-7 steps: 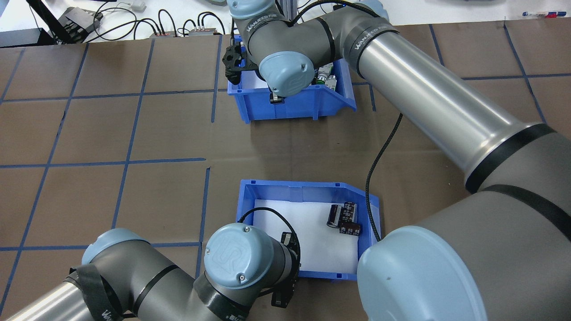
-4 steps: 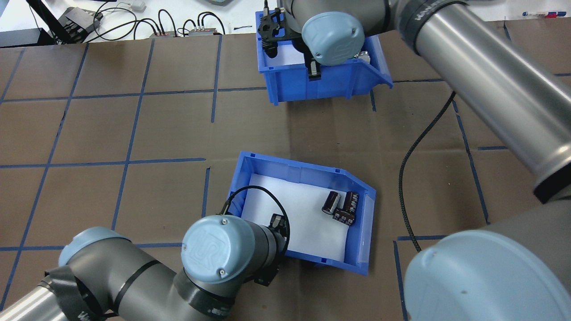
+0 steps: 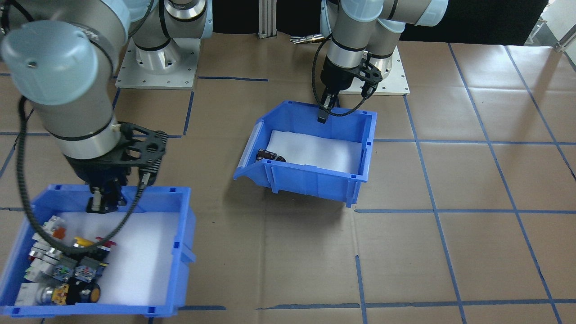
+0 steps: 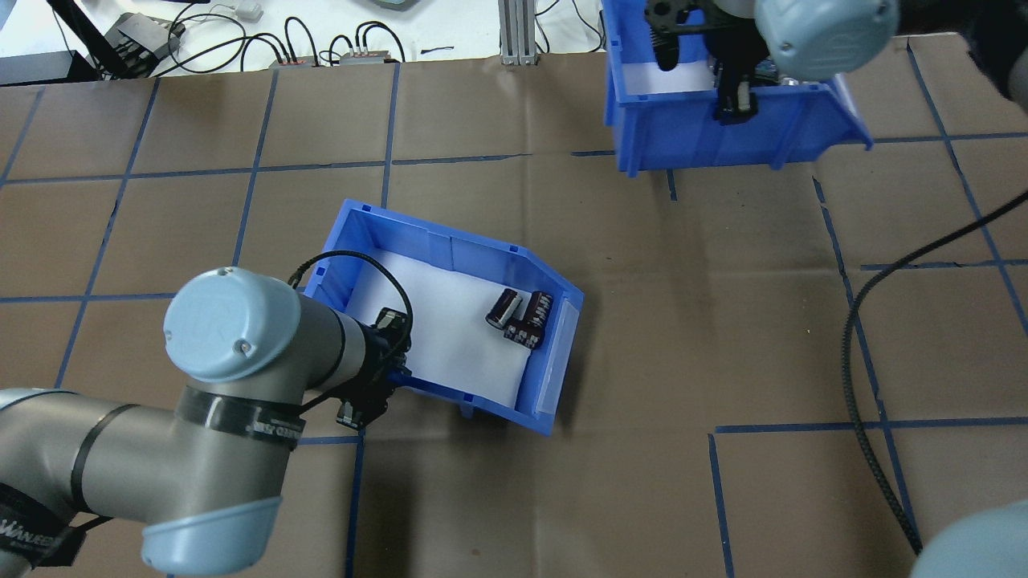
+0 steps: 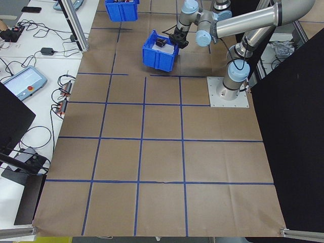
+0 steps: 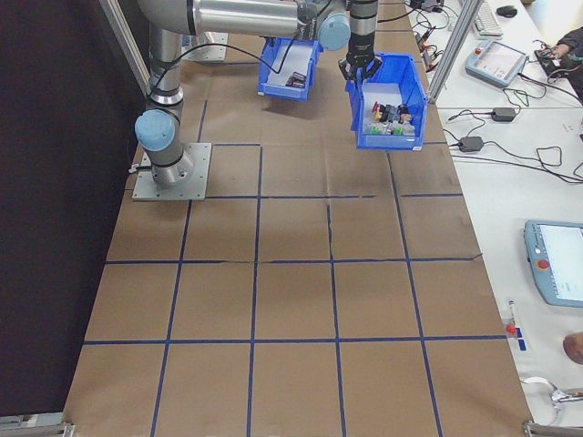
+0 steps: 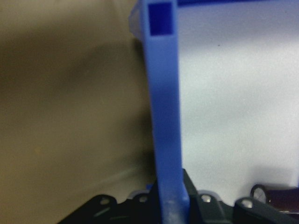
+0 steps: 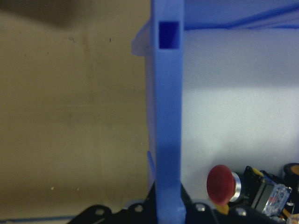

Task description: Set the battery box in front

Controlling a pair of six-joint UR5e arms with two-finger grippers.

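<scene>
The battery box (image 4: 450, 245) is a blue bin with a white liner, and a few dark cylindrical cells (image 4: 518, 317) lie by its sloped side. It sits turned at an angle at the table's middle, with a shadow beneath it. My left gripper (image 4: 391, 371) is shut on its near rim, which shows as a blue wall (image 7: 163, 116) between the fingers. From the front, the left gripper (image 3: 321, 118) pinches the battery box's (image 3: 315, 177) back wall. My right gripper (image 3: 101, 204) is shut on the rim of the switch bin (image 3: 180, 225).
The switch bin (image 4: 691, 132) with red and yellow push buttons (image 8: 219, 182) is at the far right, near the table edge. Cables and boxes (image 4: 321, 48) lie beyond the far edge. A black cable (image 4: 867, 305) trails on the right. Brown paper with blue tape lines covers the table.
The left arm has carried the battery box left and farther from the robot, turning it. The right arm has carried the switch bin right and toward the far edge.
</scene>
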